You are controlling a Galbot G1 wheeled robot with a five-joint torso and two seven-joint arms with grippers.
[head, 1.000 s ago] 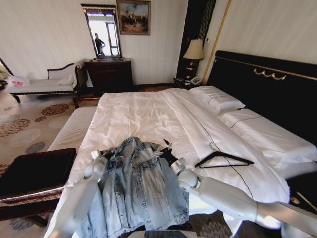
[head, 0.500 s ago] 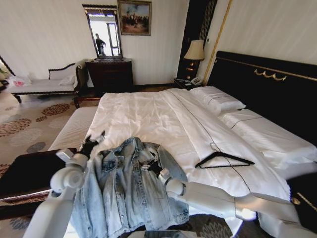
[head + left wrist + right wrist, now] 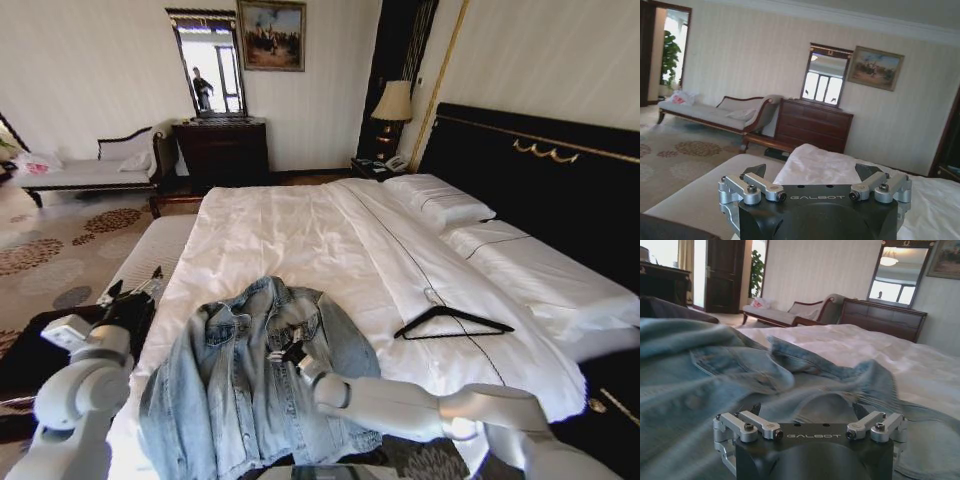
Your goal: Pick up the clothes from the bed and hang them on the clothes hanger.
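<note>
- Barely started tbh: denim jacket (image 3: 258, 375) lies on the bed (image 3: 300, 235), hanger (image 3: 452, 323) lying empty well to its right.
- Right gripper (image 3: 284, 352) fingers open over the jacket, left gripper (image 3: 132, 293) open off the left edge.

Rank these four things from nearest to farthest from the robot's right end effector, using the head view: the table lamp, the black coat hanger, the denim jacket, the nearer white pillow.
From the right end effector:
1. Denim jacket, directly under it at the bed's foot.
2. Black coat hanger, on the sheet toward the robot's right.
3. Nearer white pillow, farther right by the headboard.
4. Table lamp, on the nightstand at the far wall.
</note>
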